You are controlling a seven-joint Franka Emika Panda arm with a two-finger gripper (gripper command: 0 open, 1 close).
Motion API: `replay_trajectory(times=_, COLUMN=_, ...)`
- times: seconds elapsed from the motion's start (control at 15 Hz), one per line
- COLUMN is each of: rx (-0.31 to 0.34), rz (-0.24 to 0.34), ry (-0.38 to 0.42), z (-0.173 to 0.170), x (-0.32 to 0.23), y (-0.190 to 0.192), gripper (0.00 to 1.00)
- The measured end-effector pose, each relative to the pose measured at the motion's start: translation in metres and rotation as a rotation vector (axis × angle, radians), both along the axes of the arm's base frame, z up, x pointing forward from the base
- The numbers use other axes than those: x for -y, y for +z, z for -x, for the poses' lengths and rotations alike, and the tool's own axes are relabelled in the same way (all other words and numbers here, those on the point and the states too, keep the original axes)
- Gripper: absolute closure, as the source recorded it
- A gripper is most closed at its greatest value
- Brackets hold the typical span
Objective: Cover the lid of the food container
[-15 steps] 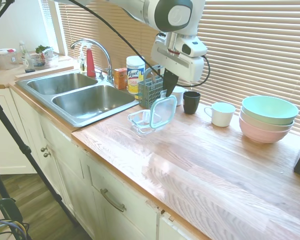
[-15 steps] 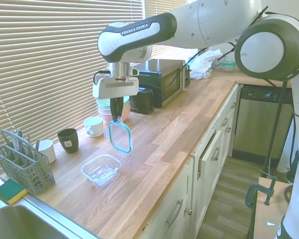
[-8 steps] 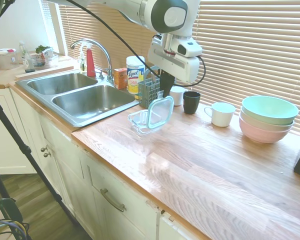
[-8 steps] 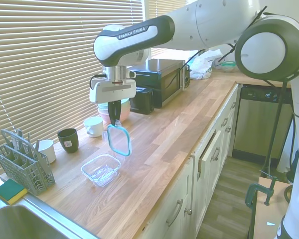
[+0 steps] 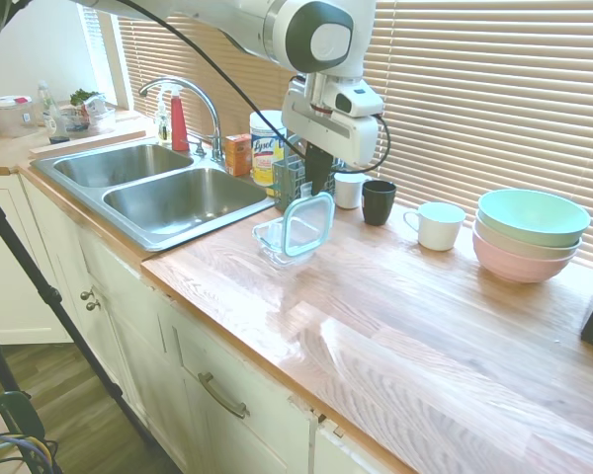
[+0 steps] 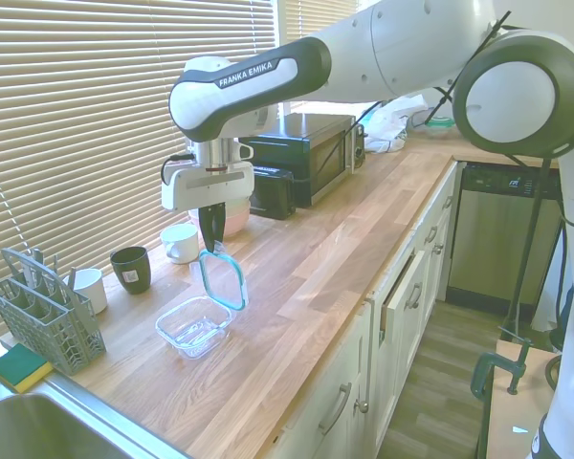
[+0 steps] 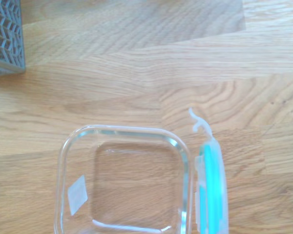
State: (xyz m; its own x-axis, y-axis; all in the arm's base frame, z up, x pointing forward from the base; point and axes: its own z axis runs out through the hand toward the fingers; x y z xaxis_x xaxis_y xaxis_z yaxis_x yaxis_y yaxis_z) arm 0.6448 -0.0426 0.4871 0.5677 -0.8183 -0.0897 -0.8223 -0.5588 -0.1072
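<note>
The food container (image 5: 276, 238) (image 6: 193, 326) (image 7: 121, 181) is a small clear glass dish standing open on the wooden counter near the sink. The lid (image 5: 307, 225) (image 6: 223, 279) (image 7: 211, 187), clear with a teal rim, hangs almost on edge right beside the dish, on the side away from the sink. Its lower edge is close to the dish's rim. My gripper (image 5: 314, 194) (image 6: 211, 247) is shut on the lid's top edge, just above the dish's side. The dish looks empty.
A grey utensil basket (image 5: 295, 178) (image 6: 43, 320) stands behind the dish, toward the blinds. A black mug (image 5: 379, 201), a white mug (image 5: 438, 225) and stacked pastel bowls (image 5: 529, 232) line the back. The sink (image 5: 168, 193) lies to one side, a microwave (image 6: 301, 153) further along.
My gripper has carried the lid toward the sink side and lower. The lid now hangs right against the dish's edge. The dish has not moved.
</note>
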Motion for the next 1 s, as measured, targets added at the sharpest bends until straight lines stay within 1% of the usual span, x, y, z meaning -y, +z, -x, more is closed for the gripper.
replay_trajectory(times=0.2, rx=0.004, rz=0.010, ry=0.004, z=0.001, x=-0.023, y=0.002, gripper=1.00)
replay_trajectory(times=0.53, rx=0.016, rz=0.033, ry=0.013, z=0.004, x=-0.061, y=0.014, gripper=1.00)
replay_trajectory(times=1.0, rx=-0.001, rz=0.088, ry=0.022, z=0.003, x=-0.102, y=0.002, gripper=1.00)
